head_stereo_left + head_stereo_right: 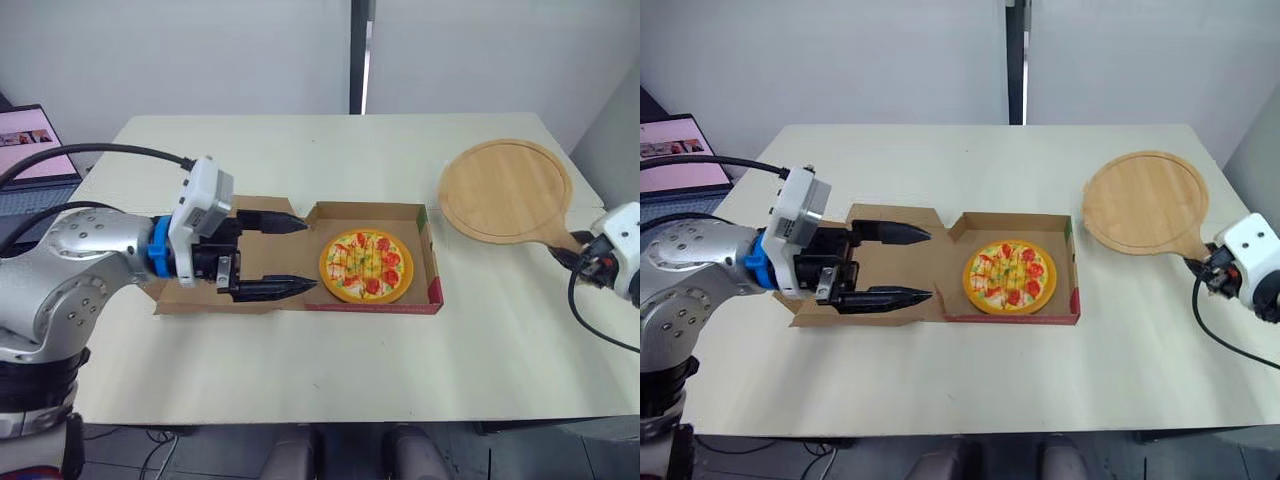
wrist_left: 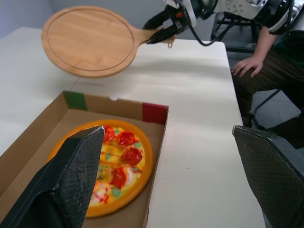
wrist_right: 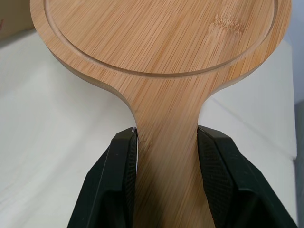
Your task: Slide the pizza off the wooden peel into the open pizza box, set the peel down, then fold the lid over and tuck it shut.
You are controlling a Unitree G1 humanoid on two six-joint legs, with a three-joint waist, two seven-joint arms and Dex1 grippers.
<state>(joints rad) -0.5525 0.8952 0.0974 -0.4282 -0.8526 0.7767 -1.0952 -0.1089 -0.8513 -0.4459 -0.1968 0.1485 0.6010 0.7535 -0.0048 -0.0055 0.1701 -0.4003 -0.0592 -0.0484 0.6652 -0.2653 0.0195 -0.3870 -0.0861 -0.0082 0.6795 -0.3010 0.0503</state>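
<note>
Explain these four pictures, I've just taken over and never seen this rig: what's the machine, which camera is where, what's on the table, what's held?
It is a two-armed humanoid; each arm ends in a two-fingered black pincer. Two pictures come from its head, looking down on the table; the other two come from a camera on each wrist, looking along that arm's pincer. On the table sits an open box with the pizza inside, its lid lying flat to the robot's left. The left pincer is open over that lid, holding nothing. The right pincer is shut on the handle of the empty peel.
</note>
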